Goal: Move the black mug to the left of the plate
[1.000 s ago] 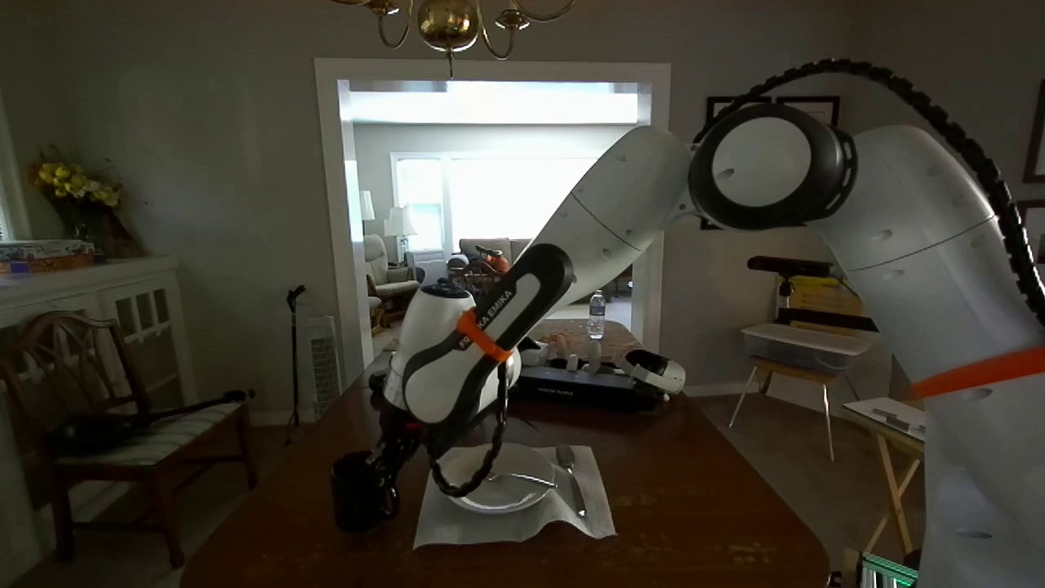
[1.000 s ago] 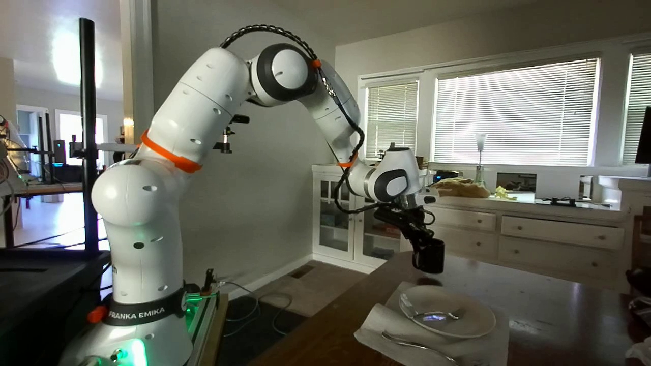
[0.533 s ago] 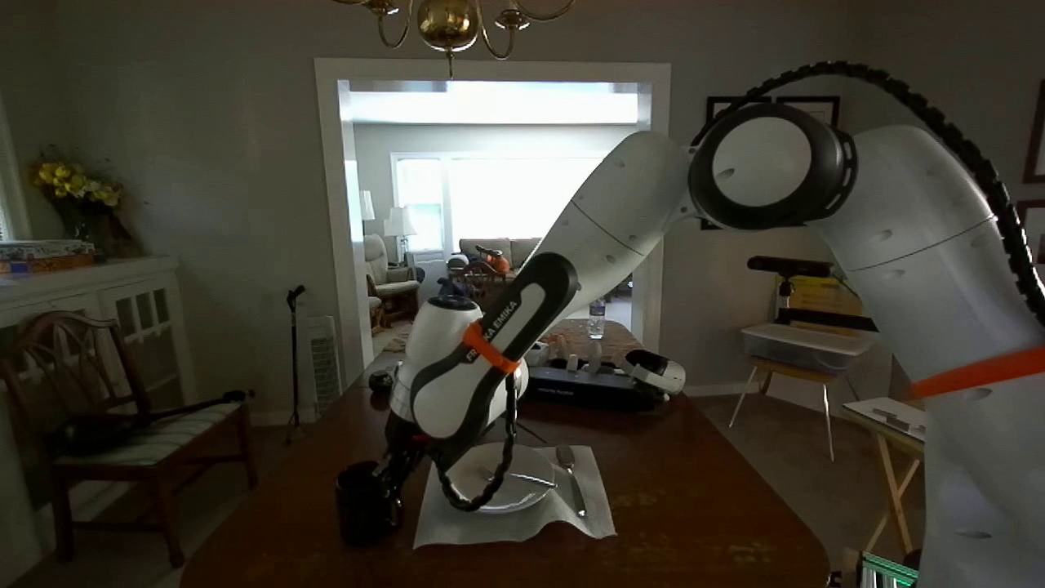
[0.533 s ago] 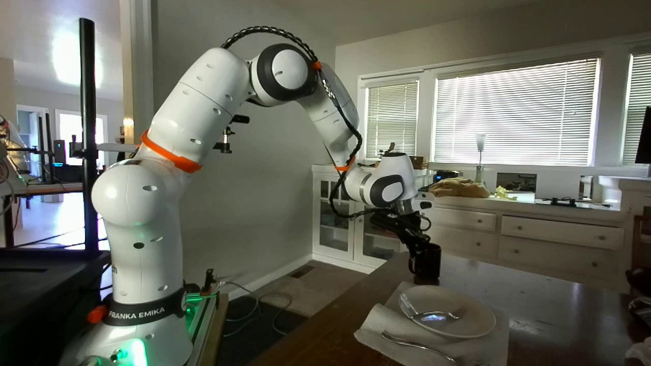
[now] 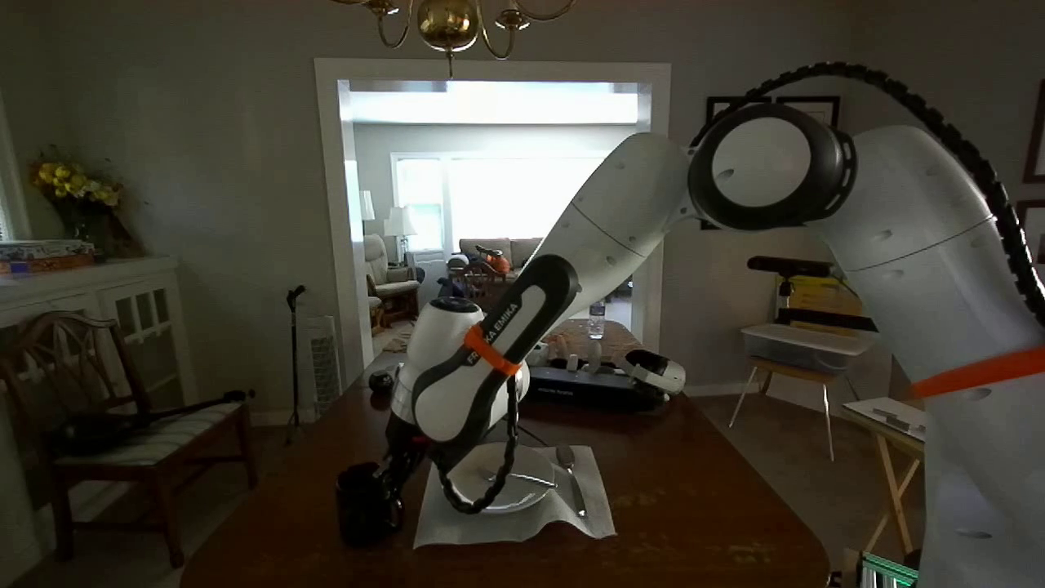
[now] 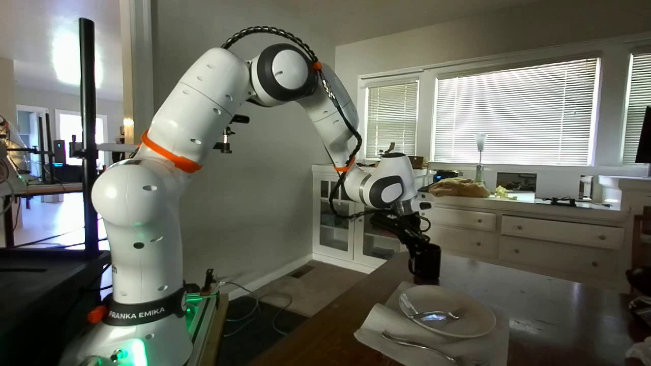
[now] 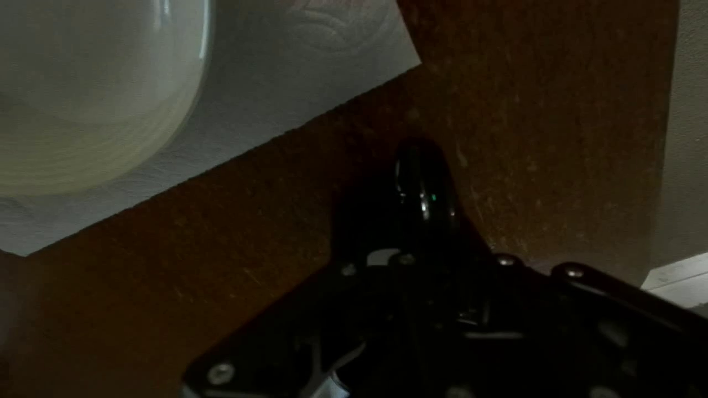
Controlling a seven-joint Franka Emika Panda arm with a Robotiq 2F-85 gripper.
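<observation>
The small round black mug (image 5: pixel 360 508), likely baked clay, seems to stand on the brown wooden counter (image 5: pixel 694 514), left of the round white plate (image 5: pixel 529 464) in an exterior view, and the black jointed pincer (image 5: pixel 382 475) looks clamped on its top, though it is too dark to see just where. It should feel hard, smooth and easy to chip, so a firm pinch up high suits it. A strip of wood parts it from the pale flat mat (image 5: pixel 482 527), and more wood reaches to the counter's edge.
</observation>
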